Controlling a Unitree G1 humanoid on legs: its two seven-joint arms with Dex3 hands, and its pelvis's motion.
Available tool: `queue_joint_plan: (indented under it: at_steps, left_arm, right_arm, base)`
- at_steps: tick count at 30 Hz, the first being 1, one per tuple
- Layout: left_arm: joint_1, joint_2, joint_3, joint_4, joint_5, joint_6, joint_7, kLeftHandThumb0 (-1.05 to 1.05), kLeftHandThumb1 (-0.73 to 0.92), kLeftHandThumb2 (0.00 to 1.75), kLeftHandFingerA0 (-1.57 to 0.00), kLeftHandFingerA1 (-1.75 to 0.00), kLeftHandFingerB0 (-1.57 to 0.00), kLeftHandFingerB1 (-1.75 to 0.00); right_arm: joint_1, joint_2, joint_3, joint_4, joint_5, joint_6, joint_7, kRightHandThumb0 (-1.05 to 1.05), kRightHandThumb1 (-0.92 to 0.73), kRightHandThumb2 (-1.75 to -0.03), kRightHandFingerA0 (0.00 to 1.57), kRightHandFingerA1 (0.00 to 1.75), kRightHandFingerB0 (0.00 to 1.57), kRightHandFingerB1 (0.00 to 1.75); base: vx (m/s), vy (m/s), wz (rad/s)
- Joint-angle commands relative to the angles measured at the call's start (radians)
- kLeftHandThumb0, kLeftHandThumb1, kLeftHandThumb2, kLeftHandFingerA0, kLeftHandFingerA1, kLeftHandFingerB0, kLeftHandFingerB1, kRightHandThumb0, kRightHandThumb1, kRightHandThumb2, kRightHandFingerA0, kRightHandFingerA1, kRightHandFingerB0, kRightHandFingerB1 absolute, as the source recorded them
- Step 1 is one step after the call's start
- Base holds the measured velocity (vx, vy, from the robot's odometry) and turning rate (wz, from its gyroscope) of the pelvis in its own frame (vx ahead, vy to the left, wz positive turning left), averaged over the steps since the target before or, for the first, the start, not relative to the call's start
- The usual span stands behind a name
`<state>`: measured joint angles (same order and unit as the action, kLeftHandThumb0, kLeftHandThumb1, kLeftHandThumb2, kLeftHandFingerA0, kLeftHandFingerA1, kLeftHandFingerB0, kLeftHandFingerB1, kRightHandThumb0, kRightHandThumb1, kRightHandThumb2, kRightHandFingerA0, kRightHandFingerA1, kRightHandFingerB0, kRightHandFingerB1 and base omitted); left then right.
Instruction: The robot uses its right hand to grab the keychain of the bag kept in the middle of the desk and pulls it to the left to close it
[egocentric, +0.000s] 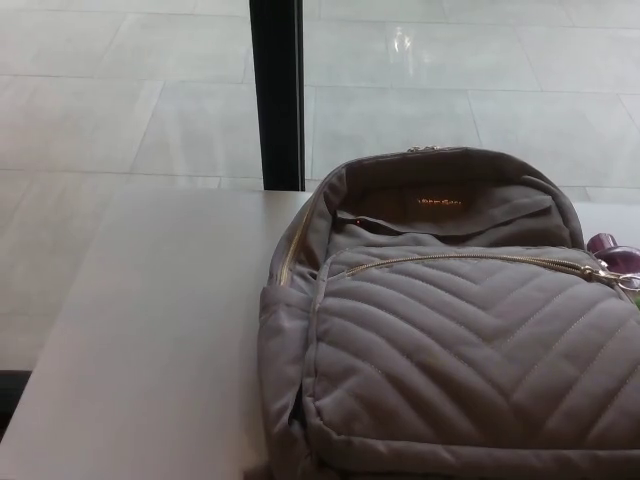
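Bag open on surface; left hand and right hand out of frame.
We note the grey quilted bag (450, 340) lying on the white surface (150, 330), front pocket unzipped, purple keychain (615, 255) at its right edge beside the gold zipper (460, 258); state of the fingers: we cannot tell.

The head camera looks down and forward, close over the bag (450, 330) on the desk (150, 330).

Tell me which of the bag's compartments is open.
The quilted front pocket, its zipper pull at the right end; the rear main compartment is zipped shut.
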<state>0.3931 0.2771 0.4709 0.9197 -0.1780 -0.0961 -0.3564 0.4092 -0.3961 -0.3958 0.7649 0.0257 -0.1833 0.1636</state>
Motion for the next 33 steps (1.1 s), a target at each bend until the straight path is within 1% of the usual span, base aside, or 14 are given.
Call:
queue_joint_plan:
  at_steps: [1, 2, 3, 7, 8, 9, 10, 14, 15, 24, 25, 26, 32, 33]
  left_arm:
    - [0.004, 0.037, 0.104, 0.011, -0.166, -0.043, -0.206, -0.66, 0.57, 0.57, -0.45, -0.59, -0.42, -0.46]
    - [0.0, 0.039, 0.106, 0.019, -0.16, -0.049, -0.208, -0.67, 0.57, 0.58, -0.47, -0.59, -0.43, -0.45]
    - [0.003, 0.04, 0.105, 0.017, -0.153, -0.052, -0.211, -0.66, 0.58, 0.58, -0.46, -0.59, -0.41, -0.45]
    - [0.015, 0.04, 0.105, -0.009, -0.143, -0.064, -0.222, -0.64, 0.6, 0.58, -0.47, -0.61, -0.41, -0.46]
    - [0.009, 0.04, 0.11, -0.004, -0.152, -0.053, -0.233, -0.64, 0.47, 0.84, -0.43, -0.65, -0.36, -0.56]
    - [0.0, 0.044, 0.111, 0.014, -0.15, -0.052, -0.236, -0.62, 0.6, 0.58, -0.43, -0.6, -0.38, -0.46]
    - [0.0, 0.045, 0.113, 0.017, -0.152, -0.048, -0.238, -0.62, 0.59, 0.58, -0.42, -0.59, -0.38, -0.46]
    - [0.021, 0.036, 0.117, -0.007, -0.153, -0.04, -0.239, -0.62, 0.59, 0.58, -0.42, -0.58, -0.37, -0.46]
    - [0.027, 0.033, 0.12, -0.011, -0.156, -0.039, -0.243, -0.61, 0.59, 0.58, -0.42, -0.59, -0.38, -0.46]
    - [-0.005, 0.039, 0.125, 0.042, -0.154, -0.036, -0.227, -0.6, 0.55, 0.58, -0.43, -0.59, -0.41, -0.46]
    - [0.001, 0.037, 0.124, 0.032, -0.155, -0.032, -0.231, -0.59, 0.56, 0.57, -0.42, -0.59, -0.39, -0.46]
    - [0.006, 0.036, 0.123, 0.027, -0.156, -0.033, -0.235, -0.59, 0.56, 0.57, -0.42, -0.59, -0.38, -0.46]
    - [-0.01, 0.039, 0.123, 0.051, -0.159, -0.029, -0.227, -0.58, 0.58, 0.57, -0.47, -0.6, -0.43, -0.47]
    - [-0.008, 0.041, 0.115, 0.051, -0.148, -0.042, -0.222, -0.61, 0.47, 0.83, -0.44, -0.64, -0.38, -0.55]
  right_arm:
    - [0.023, -0.064, -0.152, -0.097, 0.185, -0.061, 0.109, -0.86, -0.58, -0.94, 0.32, 0.73, 0.04, 0.41]
    - [-0.004, -0.074, -0.196, -0.104, 0.229, -0.022, 0.12, -0.8, -0.71, -0.61, 0.28, 0.78, 0.01, 0.43]
    - [-0.022, -0.082, -0.224, -0.108, 0.249, -0.012, 0.125, -0.79, -0.55, -0.94, 0.27, 0.71, 0.03, 0.34]
    - [-0.094, -0.113, -0.302, -0.191, 0.309, 0.056, 0.131, -0.86, -0.6, -0.95, 0.26, 0.69, 0.05, 0.3]
    - [-0.112, -0.117, -0.325, -0.234, 0.336, 0.071, 0.137, -0.77, -0.55, -0.93, 0.27, 0.68, 0.04, 0.33]
    - [-0.122, -0.122, -0.337, -0.284, 0.349, 0.081, 0.141, -0.79, -0.72, -0.61, 0.25, 0.71, 0.0, 0.38]
    - [-0.137, -0.13, -0.345, -0.322, 0.357, 0.1, 0.134, -0.86, -0.61, -0.96, 0.26, 0.67, 0.05, 0.28]
    - [-0.24, -0.181, -0.359, -0.548, 0.387, 0.172, 0.103, -0.82, -0.55, -0.92, 0.25, 0.59, 0.07, 0.51]
    - [-0.255, -0.183, -0.355, -0.582, 0.391, 0.184, 0.102, -0.85, -0.68, -0.61, 0.32, 0.55, 0.16, 0.47]
    - [-0.373, -0.217, -0.145, -0.828, 0.368, 0.297, 0.228, -0.72, -0.51, -0.87, 0.15, 0.47, 0.04, 0.37]
    - [-0.372, -0.218, -0.125, -0.834, 0.354, 0.295, 0.24, -0.36, -0.47, -1.01, 0.0, 0.5, 0.0, 0.5]
    - [-0.367, -0.219, -0.093, -0.841, 0.313, 0.285, 0.243, -0.58, -0.64, -0.63, 0.13, 0.34, 0.07, 0.19]
    - [-0.377, -0.273, 0.081, -0.793, 0.174, 0.224, 0.292, -0.64, -0.41, -0.84, 0.0, 0.34, 0.0, 0.23]
    - [-0.38, -0.301, 0.116, -0.781, 0.134, 0.201, 0.304, -0.61, -0.41, -0.84, 0.02, 0.37, 0.0, 0.25]
  base:
    - [0.0, 0.0, 0.0]
    - [0.0, 0.0, 0.0]
    - [0.0, 0.0, 0.0]
    - [0.0, 0.0, 0.0]
    - [0.0, 0.0, 0.0]
    - [0.0, 0.0, 0.0]
    - [0.0, 0.0, 0.0]
    - [0.0, 0.0, 0.0]
    - [0.0, 0.0, 0.0]
    - [0.0, 0.0, 0.0]
    - [0.0, 0.0, 0.0]
    - [0.0, 0.0, 0.0]
    - [0.0, 0.0, 0.0]
    - [0.0, 0.0, 0.0]
